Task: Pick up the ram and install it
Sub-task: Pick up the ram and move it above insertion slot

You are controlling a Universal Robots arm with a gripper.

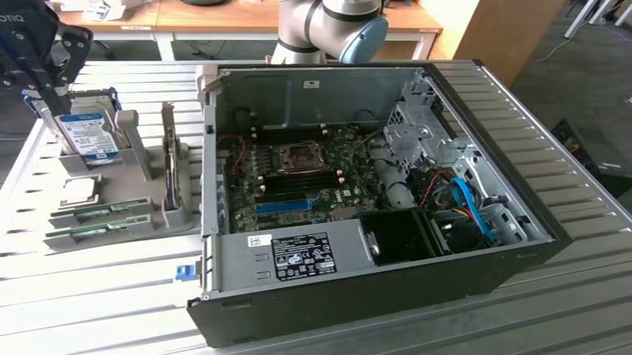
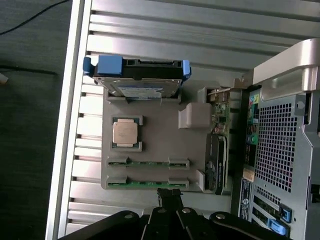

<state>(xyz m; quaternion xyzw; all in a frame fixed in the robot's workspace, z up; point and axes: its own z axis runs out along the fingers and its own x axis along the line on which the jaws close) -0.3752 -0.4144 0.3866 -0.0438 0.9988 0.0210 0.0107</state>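
At the exterior view's left, your gripper (image 1: 47,100) hangs over the drive (image 1: 87,133). Its fingers (image 2: 165,194) are closed together and hold nothing. On the tray (image 1: 138,194) you see the chip (image 1: 79,191), then one ram (image 1: 99,212) and a second ram (image 1: 94,233), both lying untouched. At the exterior view's right stands the open case (image 1: 395,296).

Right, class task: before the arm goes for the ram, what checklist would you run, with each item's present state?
1. Two ram sticks lying in the grey tray: ok.
2. Gripper carrying nothing: ok.
3. Gripper down at a ram stick: not ok, it hangs high above the tray, near the hard drive in the exterior view.
4. Computer case open, motherboard exposed: ok.
5. Memory slots free: ok.
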